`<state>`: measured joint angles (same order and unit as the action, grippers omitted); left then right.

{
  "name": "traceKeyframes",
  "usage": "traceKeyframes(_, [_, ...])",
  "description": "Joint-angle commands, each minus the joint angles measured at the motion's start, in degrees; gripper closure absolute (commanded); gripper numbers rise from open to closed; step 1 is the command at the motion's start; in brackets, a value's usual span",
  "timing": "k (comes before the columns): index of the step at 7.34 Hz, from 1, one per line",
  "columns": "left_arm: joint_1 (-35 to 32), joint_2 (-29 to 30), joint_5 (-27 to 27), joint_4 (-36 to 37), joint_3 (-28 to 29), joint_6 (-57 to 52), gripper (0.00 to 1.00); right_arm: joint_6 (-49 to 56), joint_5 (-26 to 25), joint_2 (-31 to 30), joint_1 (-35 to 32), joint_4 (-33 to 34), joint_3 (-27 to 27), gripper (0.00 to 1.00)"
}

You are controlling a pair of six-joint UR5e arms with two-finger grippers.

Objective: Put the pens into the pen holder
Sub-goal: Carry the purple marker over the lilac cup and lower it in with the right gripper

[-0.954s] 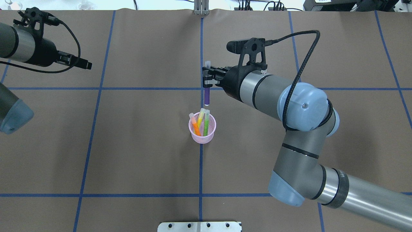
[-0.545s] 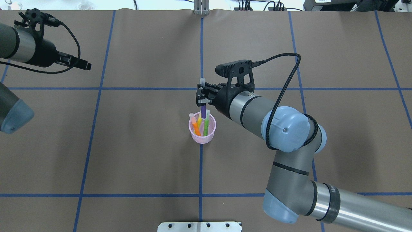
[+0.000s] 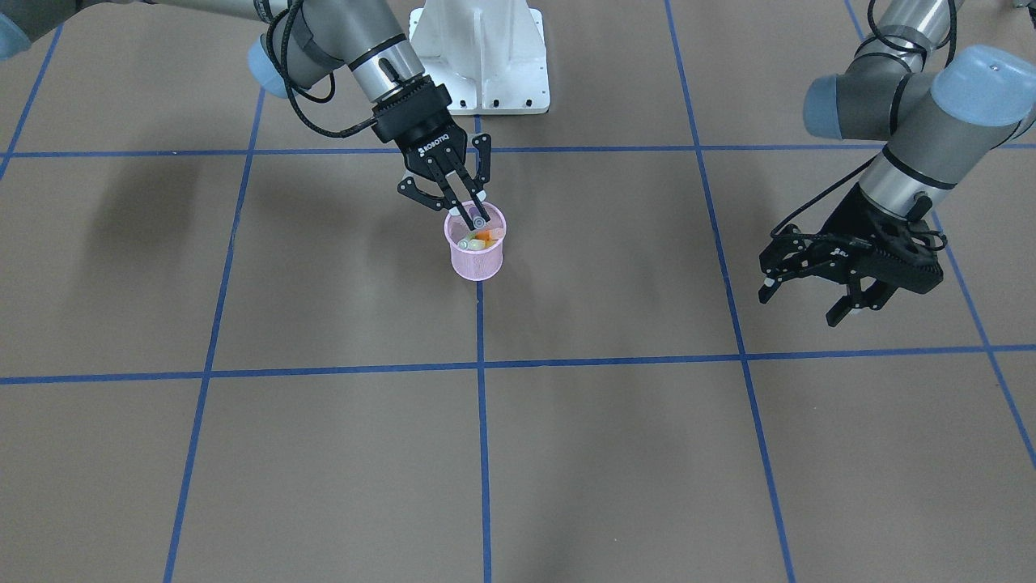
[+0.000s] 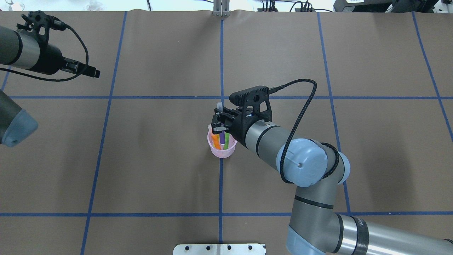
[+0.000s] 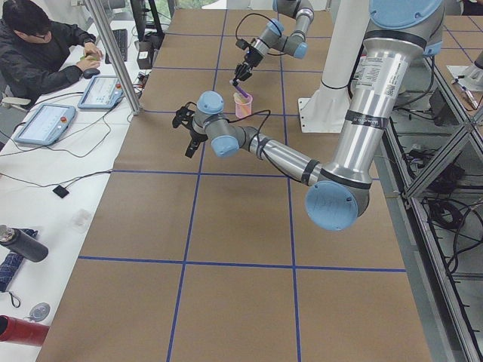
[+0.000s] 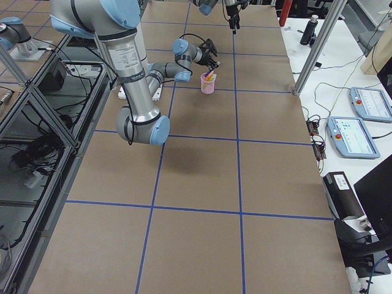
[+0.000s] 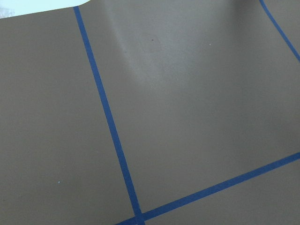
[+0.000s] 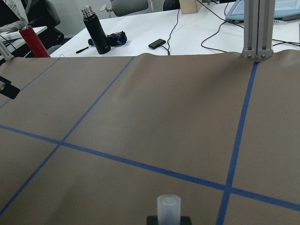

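Purple pen [image 4: 222, 137] is clamped in the right tool [image 4: 219, 124], its lower end inside the pink pen holder [image 4: 220, 153].

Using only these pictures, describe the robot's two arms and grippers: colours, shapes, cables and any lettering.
The right arm and left arm are silver-grey tubes with pale blue joint caps and black rings. The right gripper and left gripper are black, each with two jointed fingers; the right one bears white ROBOTIQ lettering. A black cable loops to a black camera bracket at each wrist.
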<state>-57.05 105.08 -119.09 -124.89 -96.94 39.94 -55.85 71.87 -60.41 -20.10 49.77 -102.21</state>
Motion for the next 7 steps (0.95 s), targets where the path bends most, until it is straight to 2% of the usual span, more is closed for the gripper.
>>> traceKeyframes(1, [0.1, 0.0, 0.0, 0.0, 0.3, 0.0, 0.01, 0.0, -0.4, 0.0, 0.4, 0.0, 0.3, 0.87])
traceKeyframes(2, [0.1, 0.0, 0.1, 0.0, 0.5, 0.0, 0.01, -0.1, -0.5, 0.2, 0.4, -0.1, 0.3, 0.63])
traceKeyframes(3, [0.1, 0.0, 0.0, 0.0, 0.6, 0.0, 0.01, -0.1, -0.7, 0.2, 0.8, 0.0, 0.3, 0.01])
traceKeyframes(6, [-0.1, 0.3, 0.0, -0.1, 0.7, 0.0, 0.01, -0.6, -1.5, 0.4, 0.9, 0.4, -1.4, 0.00])
traceKeyframes(7, [-2.8, 0.5, -2.2, 0.5, 0.8, -0.3, 0.01, -0.7, 0.4, 0.4, 0.2, 2.4, -3.8, 0.00])
